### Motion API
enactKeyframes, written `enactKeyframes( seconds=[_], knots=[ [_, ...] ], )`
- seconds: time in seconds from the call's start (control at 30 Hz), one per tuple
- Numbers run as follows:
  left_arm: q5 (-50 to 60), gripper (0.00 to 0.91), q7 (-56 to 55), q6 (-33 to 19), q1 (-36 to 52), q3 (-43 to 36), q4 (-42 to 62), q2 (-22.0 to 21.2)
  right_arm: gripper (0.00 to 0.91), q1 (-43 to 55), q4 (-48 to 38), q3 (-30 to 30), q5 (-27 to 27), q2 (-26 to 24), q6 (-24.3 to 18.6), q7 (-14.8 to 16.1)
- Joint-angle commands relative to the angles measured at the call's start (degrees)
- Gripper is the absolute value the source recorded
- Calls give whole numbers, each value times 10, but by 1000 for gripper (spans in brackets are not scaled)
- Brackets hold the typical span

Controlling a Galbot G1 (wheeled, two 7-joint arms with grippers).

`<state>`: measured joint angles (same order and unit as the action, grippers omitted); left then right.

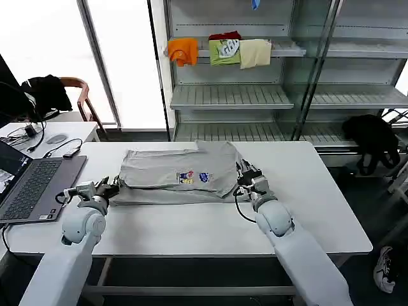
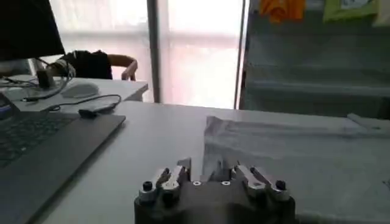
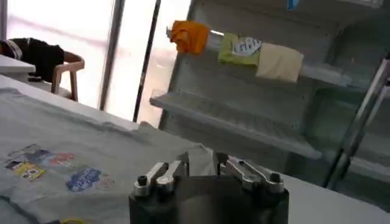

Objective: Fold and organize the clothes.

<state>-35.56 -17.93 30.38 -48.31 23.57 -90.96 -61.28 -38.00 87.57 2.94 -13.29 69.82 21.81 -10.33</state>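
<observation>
A white table (image 1: pixel 319 210) filled the near scene, seen from above. At its far left lay an open laptop (image 1: pixel 29 188) with cables beyond it. Next came the left gripper (image 1: pixel 109 189), low on the tabletop at the left edge of the light grey T-shirt (image 1: pixel 178 172); from the left wrist view its fingers (image 2: pixel 173 176) stood slightly apart with a fold of the shirt's edge rising between them, so it appeared to pinch the cloth. The T-shirt lay partly folded across the middle of the table, its small multicolour chest print (image 1: pixel 193 177) facing up. The right gripper (image 1: pixel 248 178) sat at the shirt's right edge, fingers (image 3: pixel 159 175) a little apart, grey fabric bunched between them. Bare tabletop stretched right of it and along the near edge. Behind, a metal shelf unit (image 1: pixel 229 95) held folded orange (image 1: pixel 183 50), green (image 1: pixel 225 51) and cream garments (image 1: pixel 255 52) on an upper shelf.
</observation>
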Motion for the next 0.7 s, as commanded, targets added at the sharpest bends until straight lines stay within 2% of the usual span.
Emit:
enactKeyframes(
  seconds=[0.03, 0.07, 0.2, 0.3, 0.4, 0.63, 0.7],
  knots=[
    [-14, 907, -5, 25, -37, 22, -99, 38, 907, -9, 47, 17, -26, -8, 37, -23],
    [-22, 907, -3, 26, -59, 25, -123, 46, 907, -20, 66, 19, -37, -16, 46, -21],
    [-35, 907, 12, 27, -134, 51, -184, 59, 907, -92, 169, 47, -141, -74, 96, -7],
    [-39, 907, 24, 26, -164, 62, -197, 60, 907, -153, 208, 71, -171, -95, 107, 3],
    [-45, 907, 34, 26, -186, 67, -203, 57, 907, -197, 229, 90, -197, -102, 113, 3],
    [-48, 907, 44, 26, -188, 63, -181, 44, 907, -232, 243, 105, -206, -111, 113, 14],
    [-50, 907, 44, 26, -178, 61, -166, 40, 867, -225, 232, 104, -205, -106, 111, 15]
  ],
)
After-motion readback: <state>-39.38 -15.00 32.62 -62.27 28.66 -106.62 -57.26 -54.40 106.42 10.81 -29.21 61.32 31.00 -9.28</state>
